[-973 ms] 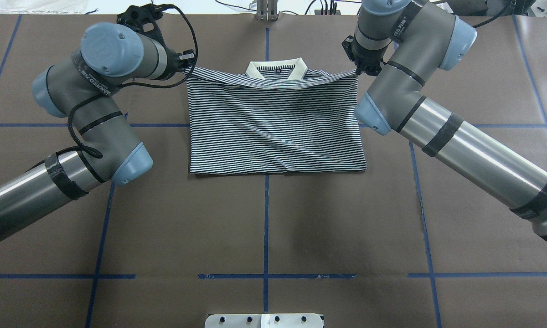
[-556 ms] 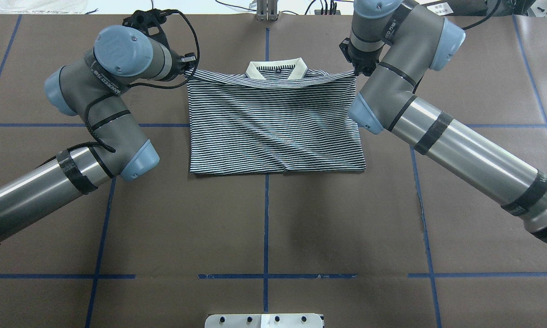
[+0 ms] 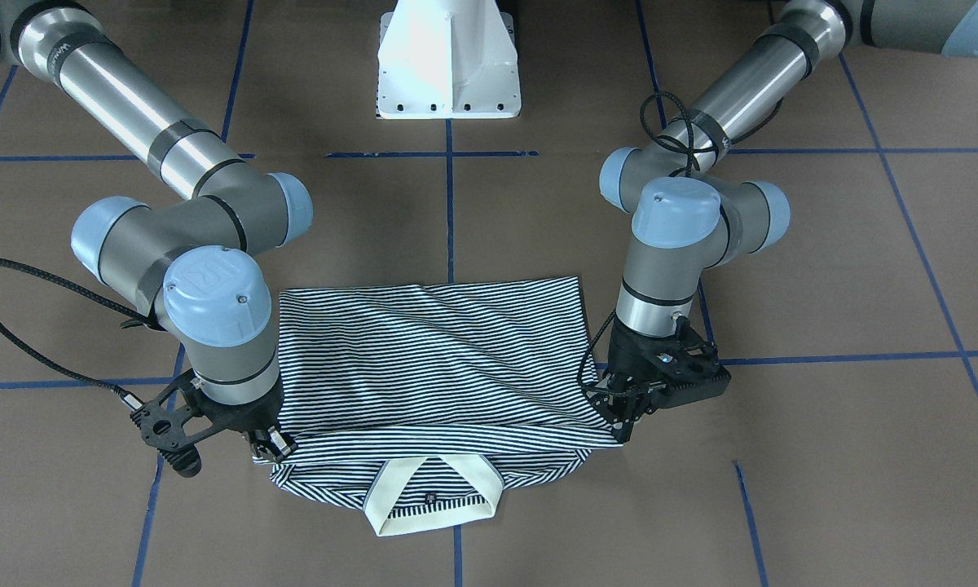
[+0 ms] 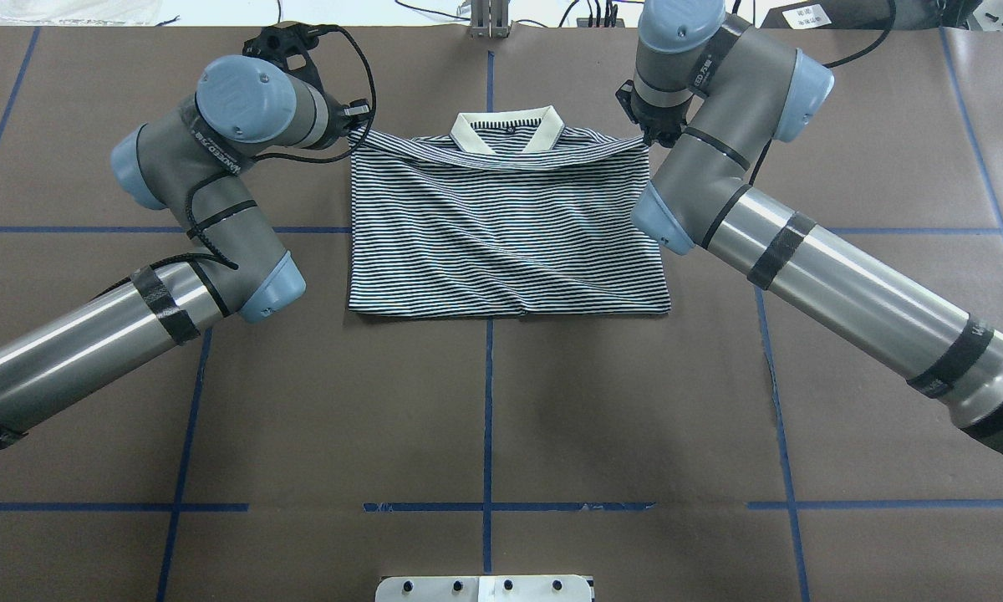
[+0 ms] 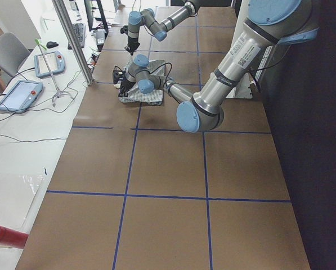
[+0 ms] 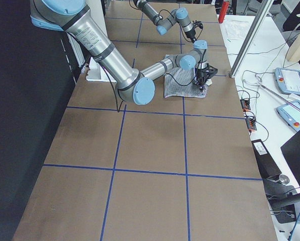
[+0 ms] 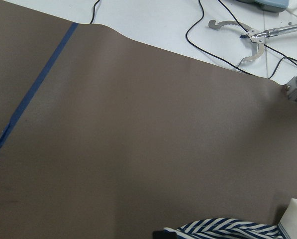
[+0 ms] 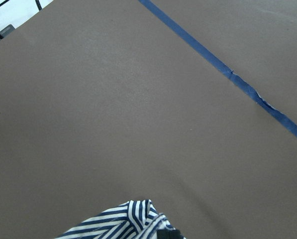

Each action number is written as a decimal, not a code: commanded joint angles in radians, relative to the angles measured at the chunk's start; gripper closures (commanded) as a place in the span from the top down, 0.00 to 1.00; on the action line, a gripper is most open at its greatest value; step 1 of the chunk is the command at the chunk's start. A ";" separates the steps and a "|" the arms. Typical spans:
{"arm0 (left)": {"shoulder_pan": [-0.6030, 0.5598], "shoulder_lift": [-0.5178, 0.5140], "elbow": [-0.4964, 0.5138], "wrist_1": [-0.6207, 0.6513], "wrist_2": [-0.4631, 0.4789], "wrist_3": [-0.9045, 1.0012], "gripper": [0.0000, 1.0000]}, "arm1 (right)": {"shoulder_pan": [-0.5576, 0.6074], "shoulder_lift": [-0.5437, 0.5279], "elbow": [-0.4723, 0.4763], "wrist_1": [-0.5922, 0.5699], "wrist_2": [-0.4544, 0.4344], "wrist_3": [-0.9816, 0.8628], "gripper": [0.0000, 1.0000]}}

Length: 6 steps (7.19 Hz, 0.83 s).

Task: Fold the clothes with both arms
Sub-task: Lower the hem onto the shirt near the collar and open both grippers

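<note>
Front-facing: the folded polo shirt (image 3: 432, 359) lies on the bench (image 3: 823, 285), its cream collar (image 3: 432, 499) pointing away from the robot. The left hand (image 3: 622, 425) and right hand (image 3: 270, 447) each clench a collar-side corner. Overhead: its long axis runs side to side. Wrist views: striped cloth at each bottom edge.

Brown table (image 7: 138, 124), striped shirt (image 7: 228, 230) at bottom edge

The striped polo shirt (image 4: 506, 234) lies folded in a rectangle on the surface (image 4: 485, 401), cream collar (image 4: 508, 130) at its far edge. The left gripper (image 3: 619, 420) and right gripper (image 3: 270, 447) each pinch a collar-side corner.
</note>
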 commanded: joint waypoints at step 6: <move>0.002 0.042 -0.077 -0.007 -0.008 0.006 0.47 | -0.007 -0.016 0.059 0.028 -0.012 -0.004 0.52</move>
